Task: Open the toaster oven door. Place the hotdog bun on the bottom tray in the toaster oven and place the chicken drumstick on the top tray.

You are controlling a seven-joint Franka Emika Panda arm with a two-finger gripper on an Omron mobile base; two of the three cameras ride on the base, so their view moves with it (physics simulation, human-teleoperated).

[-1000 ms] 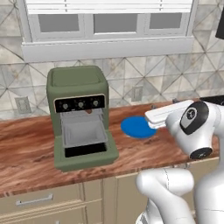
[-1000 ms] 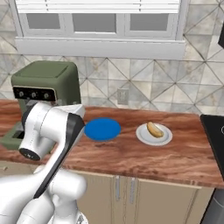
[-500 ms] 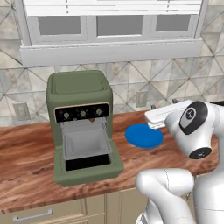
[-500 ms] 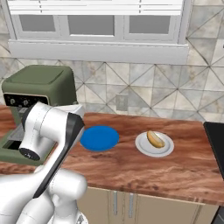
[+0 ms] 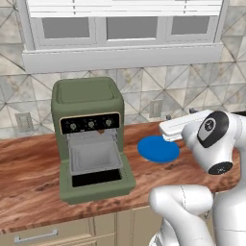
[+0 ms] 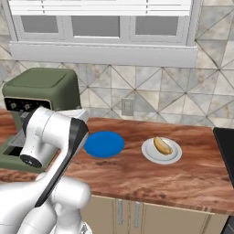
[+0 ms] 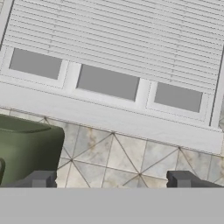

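The tool (image 7: 109, 180) stood spread and empty, aimed level at the tiled wall. The oven (image 5: 90, 134) lay to its left, door (image 5: 98, 185) already dropped flat. The bun (image 6: 162, 145) sat on a white plate (image 6: 151, 155) on the table (image 6: 183, 173) — off to the tool's right and below, long axis running diagonally.

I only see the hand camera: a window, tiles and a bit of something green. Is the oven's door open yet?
Observer: Yes. In the left base view the toaster oven door lies folded down in front of the toaster oven.
Child: Where's the bun?
Observer: The hotdog bun lies on a white plate on the counter, seen in the right base view.
Child: What's beside it?
Observer: A blue plate sits between that white plate and the oven.
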